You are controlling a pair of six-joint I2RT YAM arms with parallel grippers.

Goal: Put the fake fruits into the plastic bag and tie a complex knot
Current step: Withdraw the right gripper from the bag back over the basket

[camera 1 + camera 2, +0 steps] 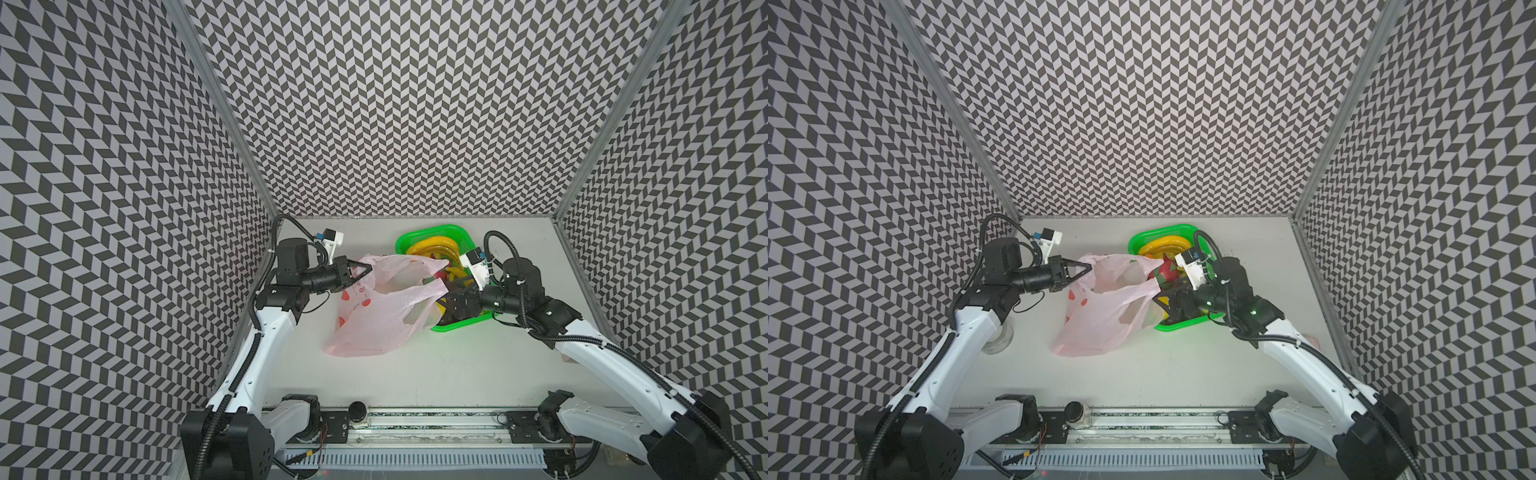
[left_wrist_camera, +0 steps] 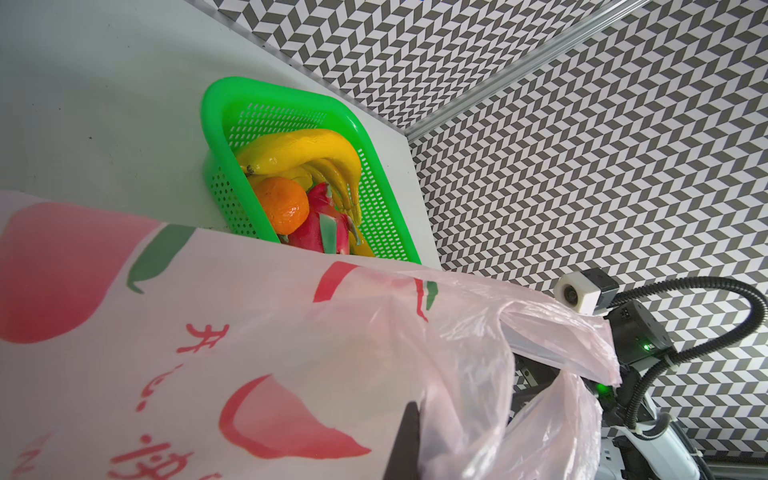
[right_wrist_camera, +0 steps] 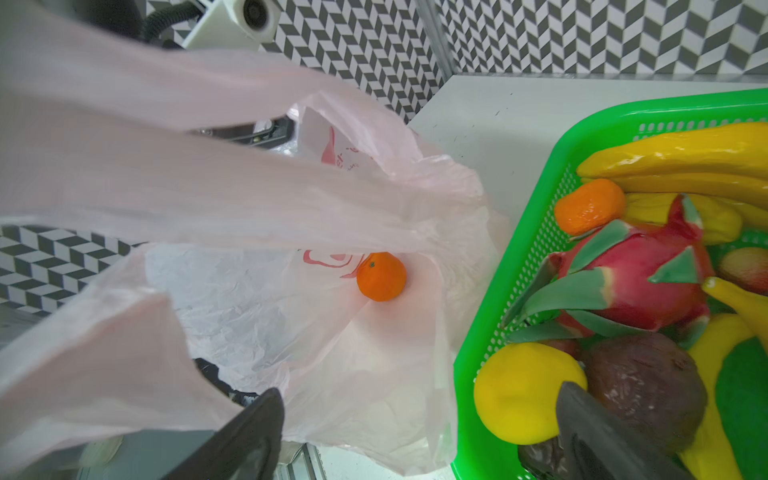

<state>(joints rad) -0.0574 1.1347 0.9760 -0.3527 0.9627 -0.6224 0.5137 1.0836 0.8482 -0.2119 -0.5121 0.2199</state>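
The left gripper (image 1: 368, 270), clamped on the thin pale-pink plastic bag (image 1: 374, 324), props its mouth open; the right gripper (image 1: 448, 296) gapes empty beside it.

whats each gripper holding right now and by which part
The left gripper pinches the plastic bag by the rim of its mouth; the right gripper is open, holding nothing.

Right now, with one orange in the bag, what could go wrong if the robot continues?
1. Only the left fingers hold the plastic bag open, on thin film; if it slips, the mouth may collapse over the orange.
2. A handle stretches across the mouth close to the open right fingers; they may snag it on the way to the green basket.
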